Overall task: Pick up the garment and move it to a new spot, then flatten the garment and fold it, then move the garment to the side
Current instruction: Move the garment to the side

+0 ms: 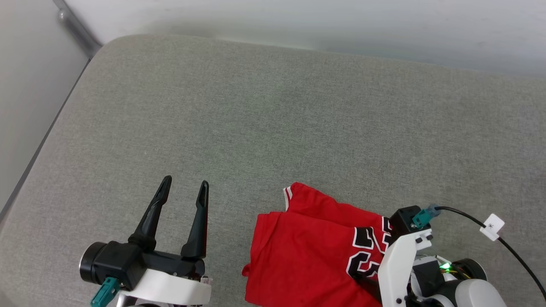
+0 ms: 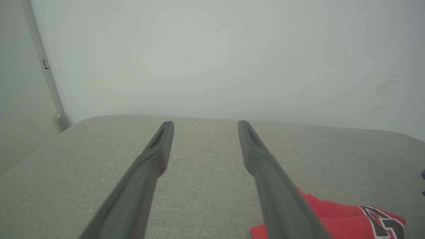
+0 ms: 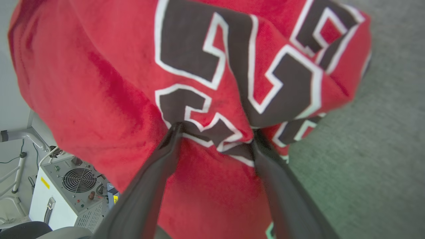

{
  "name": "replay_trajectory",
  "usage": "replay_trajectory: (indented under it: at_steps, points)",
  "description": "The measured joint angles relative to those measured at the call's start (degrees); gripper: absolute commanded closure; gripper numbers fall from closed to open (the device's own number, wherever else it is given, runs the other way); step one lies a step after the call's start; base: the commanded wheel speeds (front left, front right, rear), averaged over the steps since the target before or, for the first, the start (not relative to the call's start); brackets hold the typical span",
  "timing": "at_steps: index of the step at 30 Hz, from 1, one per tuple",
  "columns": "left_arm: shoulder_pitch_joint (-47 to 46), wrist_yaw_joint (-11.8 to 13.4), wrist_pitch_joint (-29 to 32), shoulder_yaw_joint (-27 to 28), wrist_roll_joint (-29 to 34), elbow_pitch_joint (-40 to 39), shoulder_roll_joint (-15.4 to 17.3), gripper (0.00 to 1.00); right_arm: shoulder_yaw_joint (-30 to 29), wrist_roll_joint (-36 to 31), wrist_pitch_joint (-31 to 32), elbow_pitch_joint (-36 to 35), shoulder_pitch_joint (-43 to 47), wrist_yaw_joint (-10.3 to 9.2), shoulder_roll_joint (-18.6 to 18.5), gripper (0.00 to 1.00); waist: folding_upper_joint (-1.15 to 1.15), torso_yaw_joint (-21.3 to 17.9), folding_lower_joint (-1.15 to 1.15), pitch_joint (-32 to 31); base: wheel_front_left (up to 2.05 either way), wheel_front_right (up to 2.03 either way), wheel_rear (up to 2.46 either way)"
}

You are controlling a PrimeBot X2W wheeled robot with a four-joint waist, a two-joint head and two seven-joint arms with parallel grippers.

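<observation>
Red jersey (image 1: 307, 251) crumpled at grey cushion's (image 1: 273, 119) near edge; right claw (image 3: 217, 130) spread wide, tips pressed into it; left claw (image 1: 186, 182) released, empty.

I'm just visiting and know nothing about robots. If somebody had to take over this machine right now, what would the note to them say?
Left gripper: open, empty, above the grey cushion, to the left of the garment.
Right gripper: open, fingertips pressed into the garment at its black number, cloth bunched between them; not closed on it.
Garment: rumpled, at the cushion's near edge, right of centre.
Done: nothing that shows for certain; the garment is neither flat nor neatly folded.
Left: pick up and move, flatten, fold, move aside.
</observation>
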Motion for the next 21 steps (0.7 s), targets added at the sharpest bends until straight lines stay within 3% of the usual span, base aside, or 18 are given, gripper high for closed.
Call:
replay_trajectory:
  at_steps: [1,3,9,13,21]
  points:
    - [0.0,0.0,0.0,-0.1,0.0,0.0,0.0,0.00,0.3,-0.1,-0.1,0.7,-0.1,0.00,0.0,0.28,0.00,0.1,0.00,0.0,0.00,0.00,0.00]
    - [0.0,0.0,0.0,0.0,0.0,0.1,0.0,0.00,0.8,-0.4,-0.5,1.9,-0.4,0.00,0.0,1.00,0.00,0.3,0.00,-0.1,0.00,0.00,0.00]
    - [0.1,0.0,0.0,-0.2,0.0,0.4,-0.4,0.00,2.1,-0.6,-2.3,4.3,-1.6,0.02,-0.3,1.00,0.00,-0.9,0.00,-0.4,0.00,0.00,0.00]
    - [0.4,0.0,0.0,-0.5,0.1,0.8,-0.4,0.00,5.7,-0.9,-3.3,3.2,-2.7,0.08,-3.2,1.00,0.00,-3.0,0.00,-0.9,0.00,0.00,0.00]
    - [0.0,0.0,0.0,-2.8,0.4,0.1,0.0,0.00,13.3,-3.5,-3.5,-2.9,-7.4,0.02,-20.1,1.00,0.00,-10.7,0.00,-1.2,0.00,0.00,0.00]
